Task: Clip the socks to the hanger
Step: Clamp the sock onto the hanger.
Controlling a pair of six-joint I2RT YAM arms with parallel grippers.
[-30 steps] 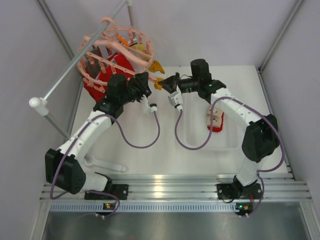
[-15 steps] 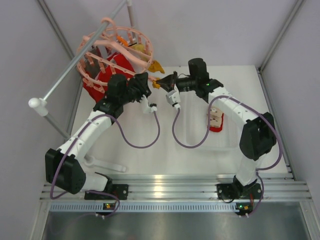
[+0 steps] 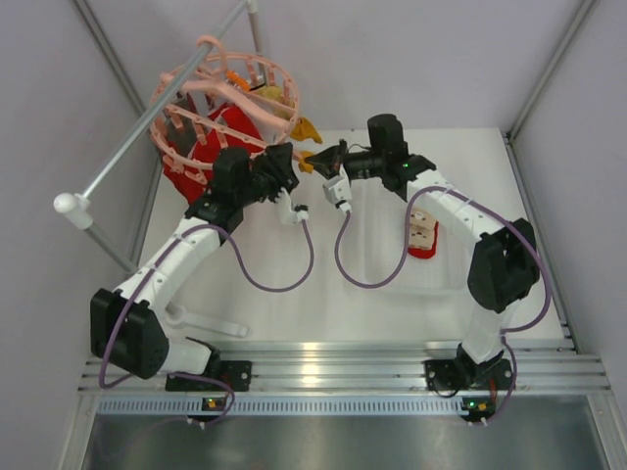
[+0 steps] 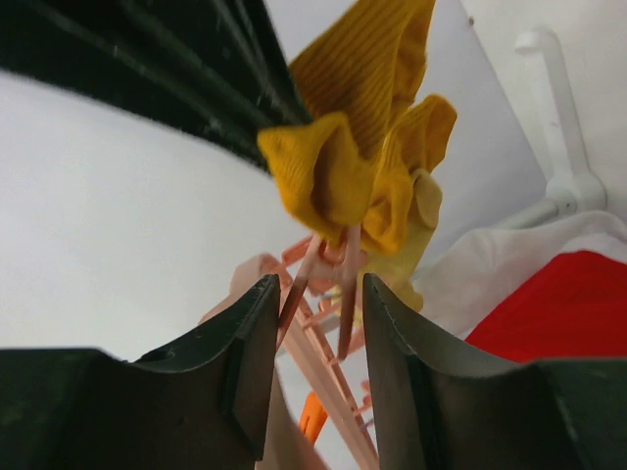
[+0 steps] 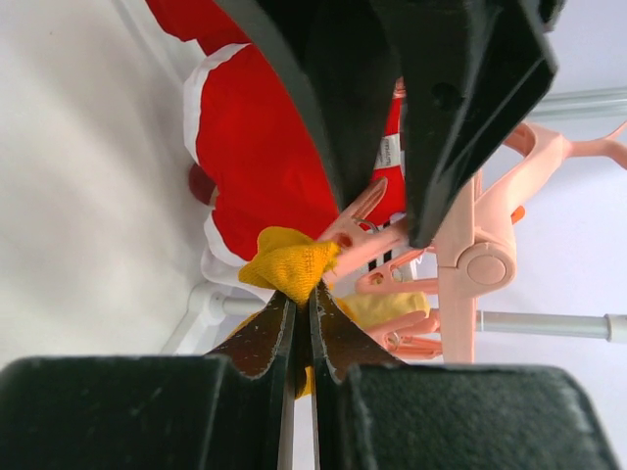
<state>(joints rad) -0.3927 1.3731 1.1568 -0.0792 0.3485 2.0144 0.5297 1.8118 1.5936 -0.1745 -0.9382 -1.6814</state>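
Right gripper (image 5: 302, 294) pinches yellow sock (image 5: 289, 266) at hanger peg (image 4: 349, 282) that parted left gripper (image 4: 319, 284) straddles.

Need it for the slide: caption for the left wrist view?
Left gripper straddles a pink hanger peg meeting the mustard-yellow sock; red sock lower right.

The yellow sock (image 4: 367, 166) is showing a ribbed mustard knit (paler, almost lemon, on its lower fold). The hanger (image 3: 220, 88) is glowing salmon-pink, with one orange peg (image 3: 235, 74) among its pegs. The red socks (image 5: 265, 147) are wearing cream cuffs. The arms (image 3: 171, 259) are standing white with black joints, trailing purple cables (image 3: 274, 287) over the white table (image 3: 323, 313).
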